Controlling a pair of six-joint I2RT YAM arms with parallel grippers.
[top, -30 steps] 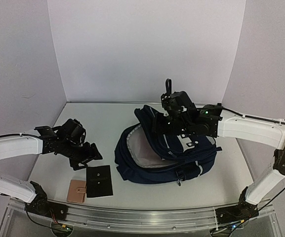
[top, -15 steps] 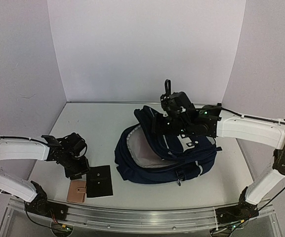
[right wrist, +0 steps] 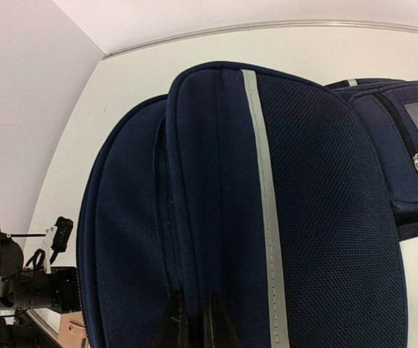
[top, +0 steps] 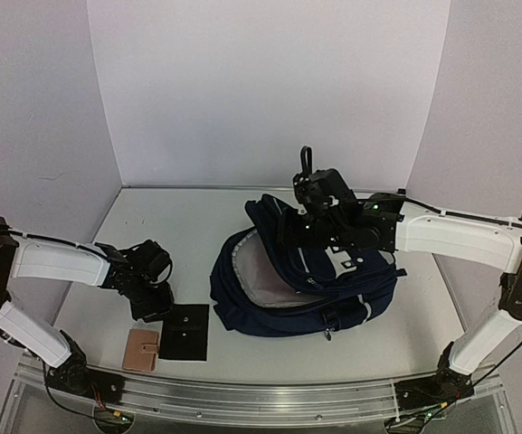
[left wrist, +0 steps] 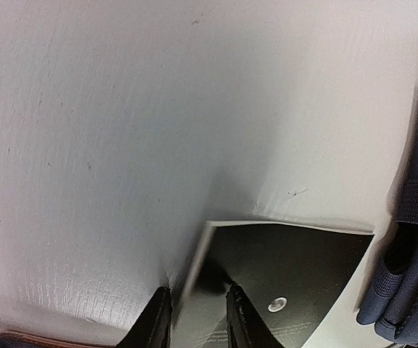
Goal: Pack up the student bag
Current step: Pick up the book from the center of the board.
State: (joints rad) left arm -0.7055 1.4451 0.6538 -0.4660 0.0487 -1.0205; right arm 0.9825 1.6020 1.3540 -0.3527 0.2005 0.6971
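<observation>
My right fingers (right wrist: 174, 325) are clenched on a fold of the student bag (top: 279, 312), lying open right of centre on the tabletop (top: 188, 226); my left fingers (left wrist: 159, 325) straddle the edge of a black card (left wrist: 295, 268); gripping or not, I cannot tell.

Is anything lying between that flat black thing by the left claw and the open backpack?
Nothing visible. The flat black item lies on bare table beside the student bag, whose open mouth the right gripper holds up. The tan wallet sits on its other side.
</observation>
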